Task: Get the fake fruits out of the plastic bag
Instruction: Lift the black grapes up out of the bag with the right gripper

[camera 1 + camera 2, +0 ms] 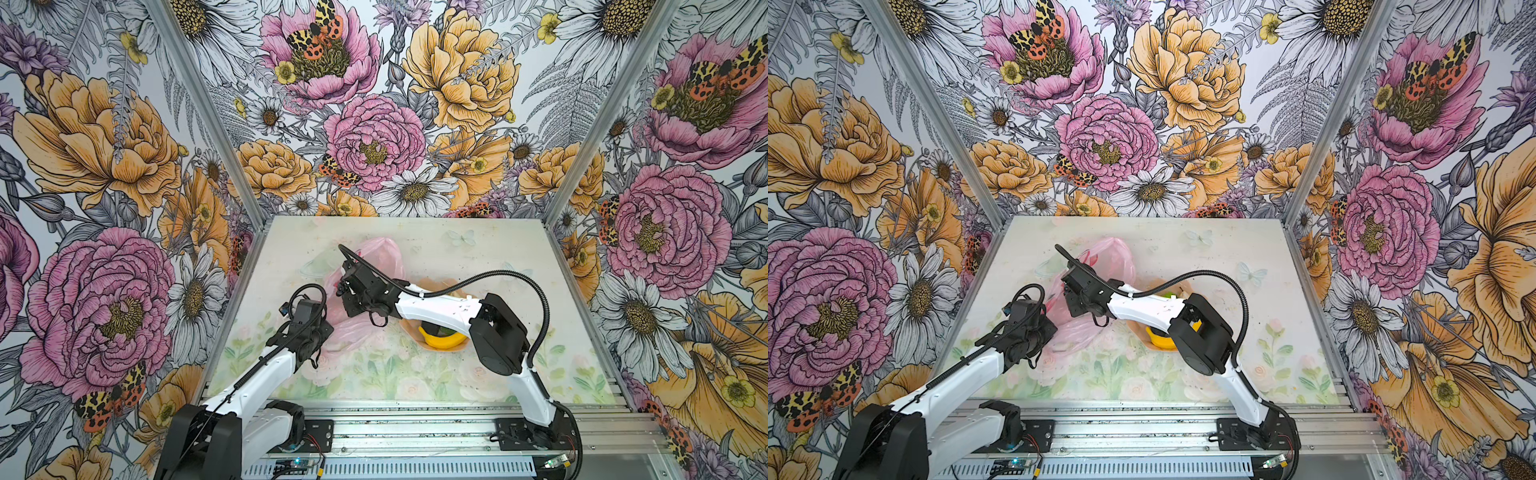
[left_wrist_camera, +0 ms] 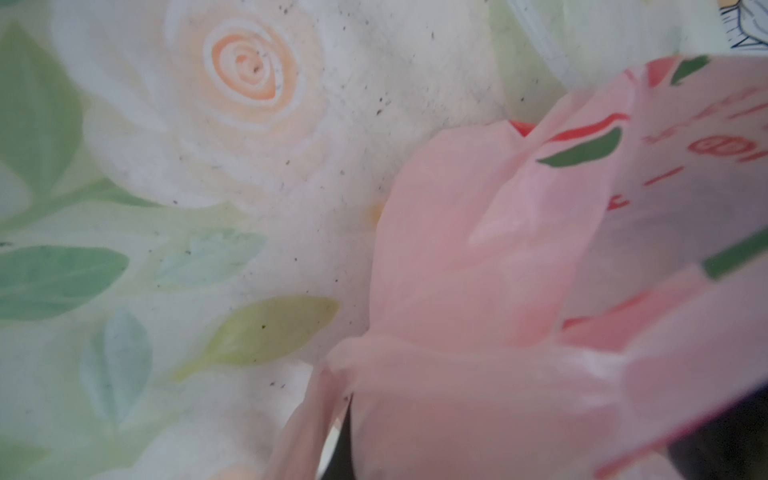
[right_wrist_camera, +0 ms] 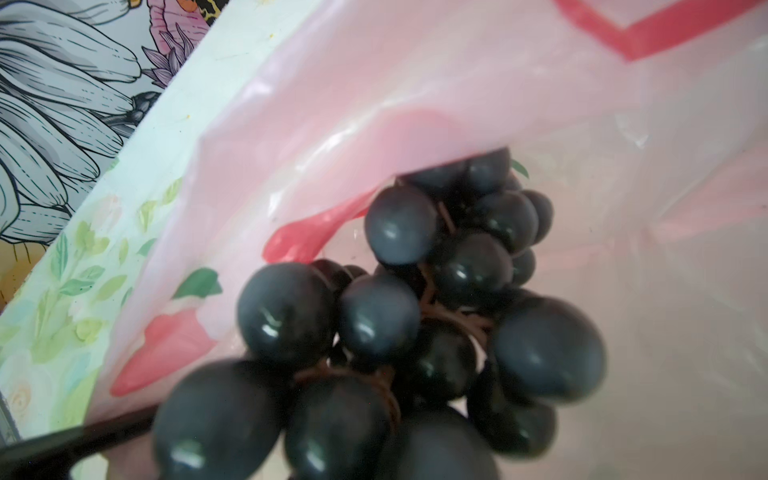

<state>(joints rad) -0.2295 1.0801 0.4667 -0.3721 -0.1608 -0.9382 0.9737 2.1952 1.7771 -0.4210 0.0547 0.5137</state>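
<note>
A: Reaching into the bag (image 1: 376, 254) with the right claw (image 1: 341, 287) for the grapes (image 3: 399, 316)?

B: Looks so. Inside the bag, lying on the pink film, close under the right wrist camera.

A: Gripping them or not?

B: Cannot tell — only one jaw finger in sight, reaching to the berries.

A: And the left claw (image 1: 322, 332)?

B: Closed, and by the look of the left wrist view pinched on a gathered fold of the bag, low over the surface (image 1: 457, 257).

A: How to do this well, then?

B: Close on the brown stem (image 3: 451, 318) in the middle, not on a single round berry — likely to squirt out of a hard pinch. Lift back out along the opening, slowly, watching for film dragged along with the bunch. Keep the left pinch firm and a little raised to hold the mouth wide. Worth pausing just clear of the mouth to check for a snagged handle.

A: Then where?

B: Probably over to the bowl (image 1: 440, 350) just beside the bag, next to the banana (image 1: 440, 341) already there. Carry high enough to clear the rim, and let go only once low inside
</note>
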